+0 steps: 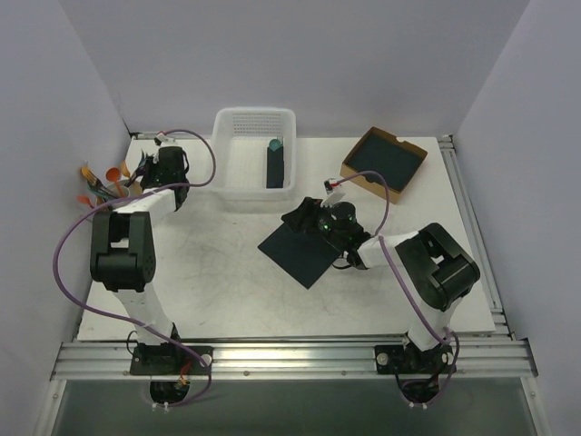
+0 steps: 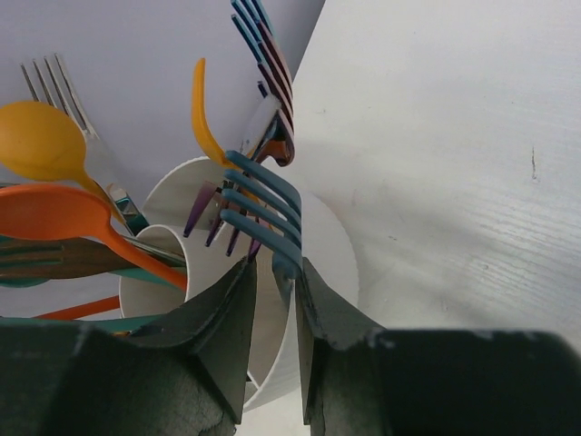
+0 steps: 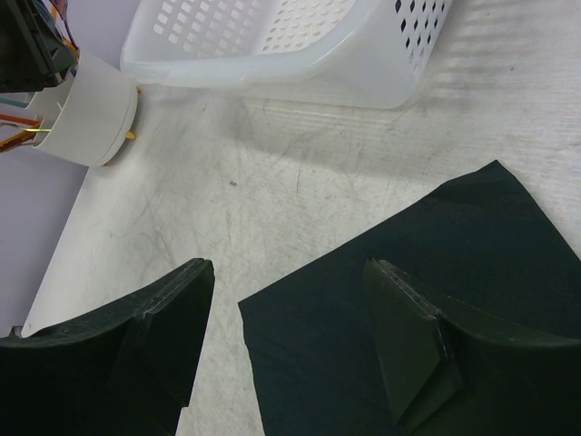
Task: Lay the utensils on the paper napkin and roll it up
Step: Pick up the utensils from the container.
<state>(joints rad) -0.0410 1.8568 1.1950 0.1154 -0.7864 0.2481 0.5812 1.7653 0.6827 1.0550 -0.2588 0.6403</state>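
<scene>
The paper napkin (image 1: 300, 252) lies flat and unrolled near the middle of the tabletop (image 1: 209, 291), one corner pointing toward the near edge, with nothing on it. The right gripper (image 3: 286, 331) hangs over the napkin's far-left edge. Its fingers (image 3: 168, 318) are spread wide and grasp nothing; the wrist view shows a corner of the dark sheet between them.

The orange utensils (image 2: 64, 211) stand in a white cup (image 2: 331, 259) at the far left of the tabletop, against the wall, mixed with yellow, teal and metallic cutlery. The left gripper (image 2: 277, 272) is right at the cup's rim, its fingers drawn close together on either side of the neck of a blue fork (image 2: 263, 213). I cannot tell whether they pinch the fork or only flank it.

A white basket (image 1: 238, 186) sits at the far middle and holds a dark roll (image 1: 276, 165) with a teal tip. To its right is a cardboard box (image 1: 368, 182) of dark sheets.
</scene>
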